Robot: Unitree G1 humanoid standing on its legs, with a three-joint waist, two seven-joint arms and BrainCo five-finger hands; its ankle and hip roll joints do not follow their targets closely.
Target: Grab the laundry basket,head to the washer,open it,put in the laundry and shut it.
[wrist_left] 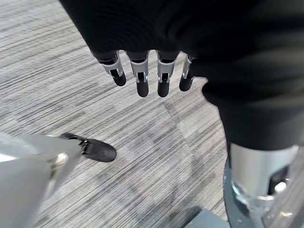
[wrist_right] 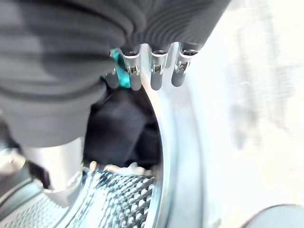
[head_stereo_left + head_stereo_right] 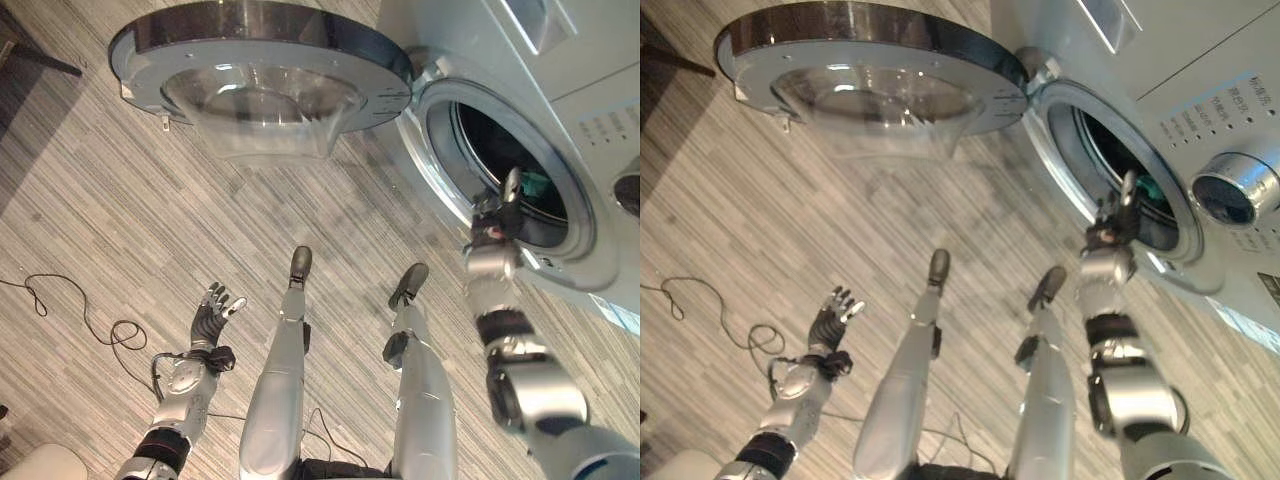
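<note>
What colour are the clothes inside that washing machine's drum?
Dark, nearly black laundry with a teal piece beside it, clearest in the right wrist view, past the right hand.

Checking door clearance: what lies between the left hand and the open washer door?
Bare striped floor lies between the open left hand and the washer door, as the left eye view shows.

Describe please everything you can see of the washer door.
The washer door is round, with a dark outer rim, a silver-grey inner ring and a clear bowl-shaped window bulging from its inner side. It looks like plastic with a glass or clear plastic centre. It stands fully open, swung away on a hinge at the edge of the washer opening, its inner face towards the camera. Neither hand touches it; the right hand is at the opening.
</note>
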